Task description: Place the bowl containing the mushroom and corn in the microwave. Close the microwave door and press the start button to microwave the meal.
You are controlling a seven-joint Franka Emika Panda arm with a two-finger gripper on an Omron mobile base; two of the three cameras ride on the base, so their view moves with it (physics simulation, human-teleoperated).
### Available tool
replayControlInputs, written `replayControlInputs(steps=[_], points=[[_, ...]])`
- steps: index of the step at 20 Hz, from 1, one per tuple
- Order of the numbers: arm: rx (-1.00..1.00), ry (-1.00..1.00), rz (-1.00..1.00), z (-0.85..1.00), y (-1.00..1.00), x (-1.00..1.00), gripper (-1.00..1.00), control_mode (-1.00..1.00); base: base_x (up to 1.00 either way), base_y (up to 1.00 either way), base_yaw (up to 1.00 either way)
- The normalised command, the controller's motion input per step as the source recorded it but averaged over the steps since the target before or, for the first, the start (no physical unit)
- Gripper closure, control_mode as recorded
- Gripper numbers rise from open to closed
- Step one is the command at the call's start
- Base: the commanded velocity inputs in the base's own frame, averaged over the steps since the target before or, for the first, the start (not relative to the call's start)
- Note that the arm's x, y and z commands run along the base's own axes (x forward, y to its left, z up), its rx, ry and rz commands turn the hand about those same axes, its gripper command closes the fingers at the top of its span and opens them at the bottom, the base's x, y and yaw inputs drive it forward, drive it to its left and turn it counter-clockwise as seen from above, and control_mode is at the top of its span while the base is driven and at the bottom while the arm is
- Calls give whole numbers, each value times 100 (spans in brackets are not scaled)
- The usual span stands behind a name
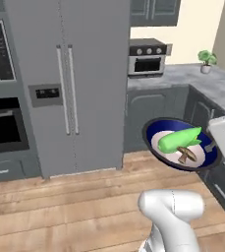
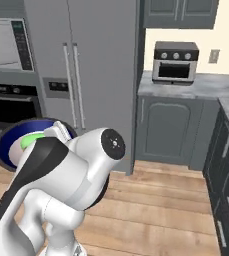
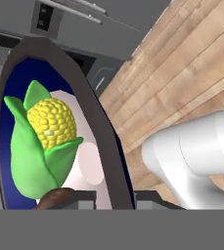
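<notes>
Left base view: round shallow bowl with dark blue rim and white centre (image 1: 182, 143) is held up in the air above the wood-plank floor (image 1: 60, 206), in front of the dark grey base cabinets (image 1: 153, 106), tilted so its inside faces the camera. Bright green corn cob with pointed husk tip (image 1: 179, 139) lies across the white centre; small brown mushroom with pale stem (image 1: 186, 154) sits just below it, touching. White arm link comes in at the bowl's right rim. Tall grey double-door fridge (image 1: 67, 83) stands behind, black wall oven (image 1: 3, 125) to its left, small silver toaster oven (image 1: 147, 58) on the grey counter, a potted green plant (image 1: 207, 60) further along the counter's far edge.

Right base view: the bowl (image 2: 6, 145) shows at the left edge, mostly behind the white arm; a sliver of the corn (image 2: 32, 139) is visible. Light-grey-framed microwave (image 2: 8, 44) sits high at upper left, above the black oven.

Hand view: two-finger gripper (image 3: 114, 199) with its dark fingertips (image 3: 86, 199) on either side of the bowl (image 3: 91, 107) rim, clamped on it, rim edge-on between them. Corn (image 3: 45, 141) with yellow kernels showing inside the bowl; mushroom (image 3: 55, 197) at the bottom edge
</notes>
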Motion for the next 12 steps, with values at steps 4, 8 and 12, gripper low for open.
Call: replayControlInputs(steps=[4,8,12], points=[[0,0,0,0,0,0,100,100,53,71,60],[0,0,0,0,0,0,100,100,74,69,53],[0,0,0,0,0,0,100,100,100,64,39]])
